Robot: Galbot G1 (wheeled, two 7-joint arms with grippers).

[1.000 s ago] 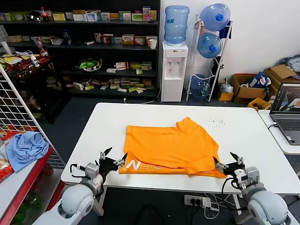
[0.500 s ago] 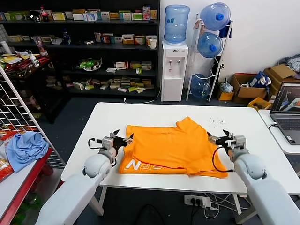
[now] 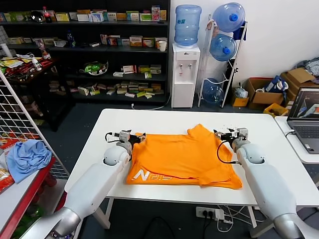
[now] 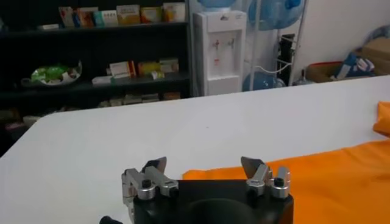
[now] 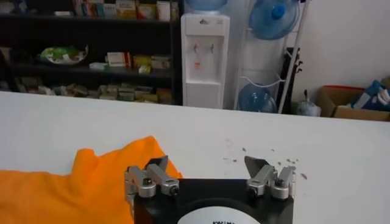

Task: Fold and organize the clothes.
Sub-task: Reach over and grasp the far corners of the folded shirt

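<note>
both grippers (image 3: 138,135) (image 3: 222,133) open at orange t-shirt's (image 3: 184,157) far corners

– What stands behind the white desk (image 3: 164,119)?
– Dark shelves (image 3: 89,50) full of small boxes run along the back, over a dark floor (image 3: 79,124). Beside them a white water dispenser (image 3: 185,74) carries a blue bottle (image 3: 187,25), and a rack (image 3: 224,55) against the white wall (image 3: 284,30) holds more bottles.
– And at the sides?
– Cardboard boxes (image 3: 264,92) and a laptop (image 3: 305,119) on the right; on the left a wire grid (image 3: 20,124) and a light blue cloth (image 3: 27,157).
</note>
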